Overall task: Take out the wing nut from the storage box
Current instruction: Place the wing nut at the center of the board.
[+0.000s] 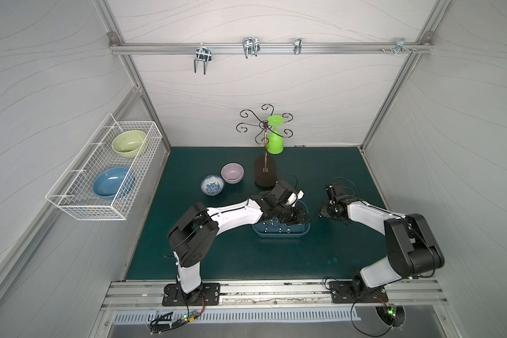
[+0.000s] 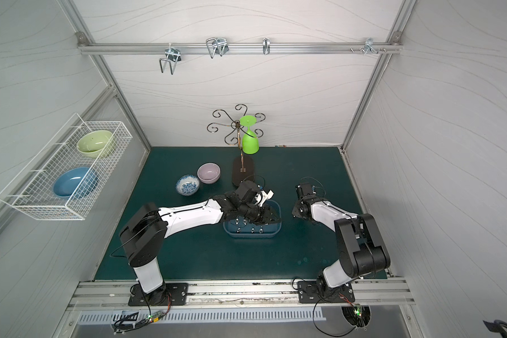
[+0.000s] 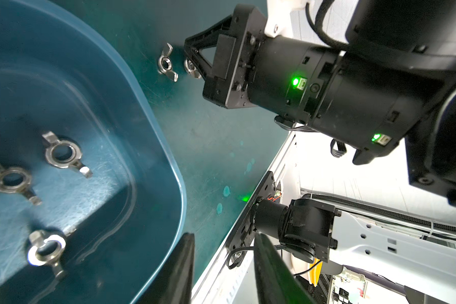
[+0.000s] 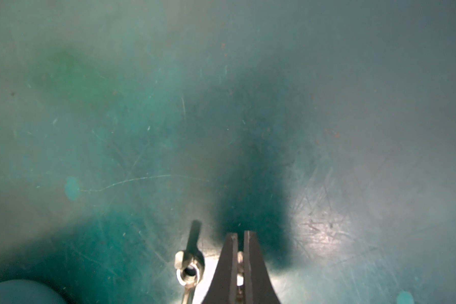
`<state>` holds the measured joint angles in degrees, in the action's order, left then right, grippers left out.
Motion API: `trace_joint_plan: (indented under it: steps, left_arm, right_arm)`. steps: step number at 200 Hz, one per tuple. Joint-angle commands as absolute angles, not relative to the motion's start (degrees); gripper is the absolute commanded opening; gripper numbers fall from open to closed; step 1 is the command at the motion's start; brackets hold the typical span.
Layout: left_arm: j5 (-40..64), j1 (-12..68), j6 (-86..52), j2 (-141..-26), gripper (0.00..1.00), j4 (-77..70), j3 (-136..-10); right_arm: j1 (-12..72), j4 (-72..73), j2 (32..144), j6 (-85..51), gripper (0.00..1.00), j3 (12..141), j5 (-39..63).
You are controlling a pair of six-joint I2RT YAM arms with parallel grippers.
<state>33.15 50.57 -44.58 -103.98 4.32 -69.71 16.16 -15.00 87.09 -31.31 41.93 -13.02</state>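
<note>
Right tool (image 4: 240, 234) points tip-down at the bench (image 1: 246, 257), its jaws drawn almost together on a sliver of bright metal, the pinched wing nut (image 4: 239, 259). Only the right wrist view shows that grip head-on. Just beside it on the bench lies a free wing nut (image 4: 188, 265). The left wrist view places both nuts outside the storage box (image 3: 169, 158), just right of its rim, and shows several more wing nuts (image 3: 62, 155) on the box floor. Left tool (image 3: 221, 265) hangs over the right part of the box, fingers apart with nothing between them.

In both top views the left arm hides those jaws, and the nuts in the box are mere glints. The box sits mid-bench between the two arms. Far and left of it stand a patterned bowl (image 1: 212, 185), a lilac bowl (image 1: 232, 172) and a curled stand (image 1: 265, 172) with a green glass (image 1: 275, 140) hung upside down. A wire basket (image 1: 71, 204) on the left wall holds two bowls.
</note>
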Motion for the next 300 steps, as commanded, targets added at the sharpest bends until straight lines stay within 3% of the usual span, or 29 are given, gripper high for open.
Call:
trace_joint_plan:
  steps: [1,166,188,225,269,300]
  left_arm:
    - [33.41,50.62,-44.18,-103.06,0.41,1.83,-69.16]
    - [31.69,50.62,-43.93,-100.71,0.41,2.11,-65.92]
    - [31.31,50.56,-43.28,-99.98,0.41,3.06,-66.21]
    - [28.78,50.45,-40.78,-98.15,0.42,6.74,-66.74]
    - [23.92,46.01,-38.78,-89.81,0.43,9.26,-60.92]
    - [22.41,37.88,-42.78,-83.15,0.44,6.18,-51.31]
  right_arm:
    - [17.01,-15.81,87.76,-31.71,0.0,42.27,-13.21]
    - [18.5,-16.27,87.41,-31.81,0.14,41.68,-14.85]
    - [18.55,-15.83,86.12,-31.73,0.23,41.08,-15.09]
    - [19.0,-16.65,82.37,-31.21,0.26,41.09,-15.51]
    - [32.13,-19.34,75.69,-30.23,0.25,44.12,-19.09]
    - [44.11,-20.8,78.88,-30.33,0.25,49.2,-22.42]
